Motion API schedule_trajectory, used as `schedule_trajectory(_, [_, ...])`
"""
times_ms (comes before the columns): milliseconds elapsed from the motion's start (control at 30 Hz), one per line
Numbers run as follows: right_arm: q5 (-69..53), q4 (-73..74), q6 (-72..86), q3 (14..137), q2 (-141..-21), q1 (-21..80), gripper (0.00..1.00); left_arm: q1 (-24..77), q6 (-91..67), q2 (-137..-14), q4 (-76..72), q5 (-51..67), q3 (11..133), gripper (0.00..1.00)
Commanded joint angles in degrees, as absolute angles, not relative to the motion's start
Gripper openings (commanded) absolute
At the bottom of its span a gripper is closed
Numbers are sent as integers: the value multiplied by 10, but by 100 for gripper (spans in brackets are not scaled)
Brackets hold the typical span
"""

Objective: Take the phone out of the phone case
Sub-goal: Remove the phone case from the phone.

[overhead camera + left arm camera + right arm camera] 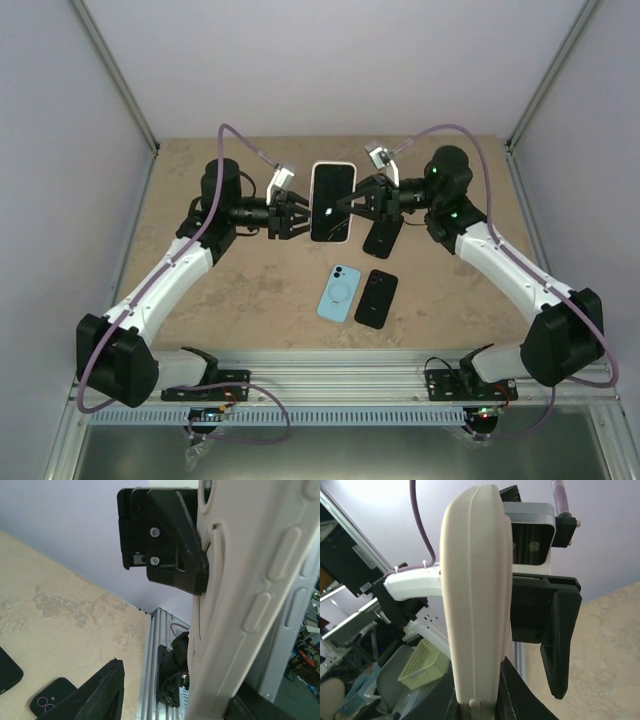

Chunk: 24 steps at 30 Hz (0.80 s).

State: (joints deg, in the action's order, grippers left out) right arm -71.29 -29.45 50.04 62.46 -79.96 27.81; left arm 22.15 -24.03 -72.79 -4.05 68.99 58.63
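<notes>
A phone (331,208) with a dark screen sits in a cream phone case (333,166), held upright above the table's middle between both arms. My right gripper (362,206) is shut on the case's right edge; in the right wrist view its fingers (520,695) clamp the cream edge (477,605). My left gripper (292,216) stands open at the case's left side. In the left wrist view its fingers are both at the bottom, and the left one (100,695) is well apart from the case.
On the table below lie a light blue phone (340,293), a black phone (376,298) beside it and another black one (382,238) under the right gripper. Grey walls close in the table, with a metal rail (340,372) at the near edge.
</notes>
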Motion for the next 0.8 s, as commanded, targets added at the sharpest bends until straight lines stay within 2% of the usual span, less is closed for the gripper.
schedule_trajectory(0, [-884,25,264,662,-798,356,0,223,-230,-744,-52,613,627,46])
schedule_trajectory(233, [-892,34,272,649,-808,362,1,239,-161,-751,21,611,665,52])
schedule_trajectory(333, [-895,30,280,642,-816,364,0,245,-153,-746,29,612,666,50])
schedule_trajectory(533, [-899,19,295,650,-825,365,1,245,-208,-730,-33,628,638,32])
schedule_trajectory(767, [-888,22,298,679,-842,349,1,219,-472,-717,-313,647,550,15])
